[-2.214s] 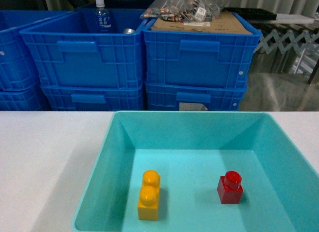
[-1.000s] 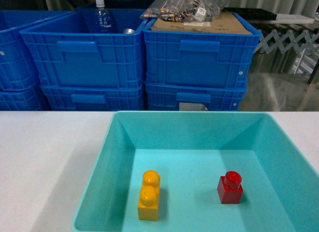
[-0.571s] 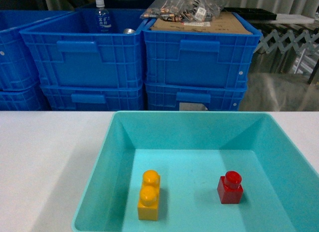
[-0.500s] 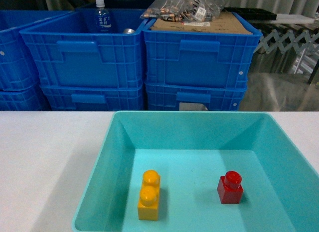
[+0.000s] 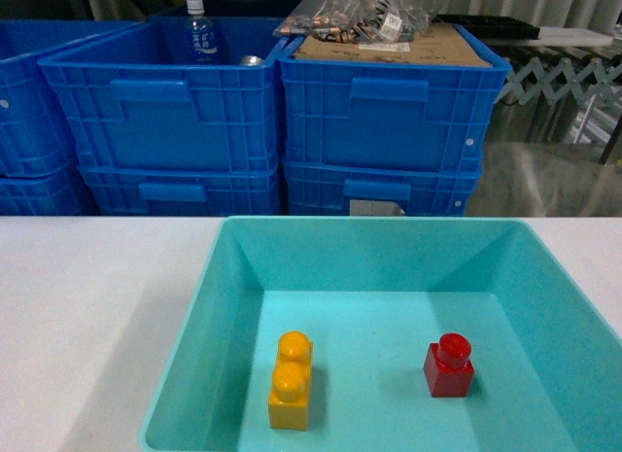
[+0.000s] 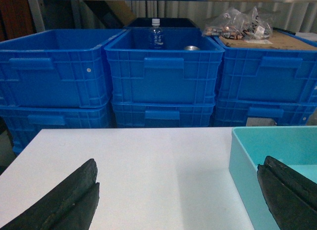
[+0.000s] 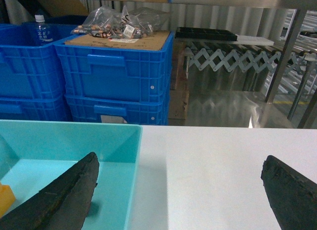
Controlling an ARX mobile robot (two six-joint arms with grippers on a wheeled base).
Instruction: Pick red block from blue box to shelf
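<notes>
Red block [image 5: 448, 365] upright in blue box [image 5: 233, 267], outside both arms' wide-spread, empty jaws.

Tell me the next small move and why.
Probably bring the right gripper left and down over the red block. It sits untouched on the right side of the blue box, and the jaws stand wide open still short of that box.

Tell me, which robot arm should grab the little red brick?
Probably the right. The red block sits in the right half of the blue box, and the open right gripper is on that side, still short of the box. The left gripper is mostly over the table.
</notes>
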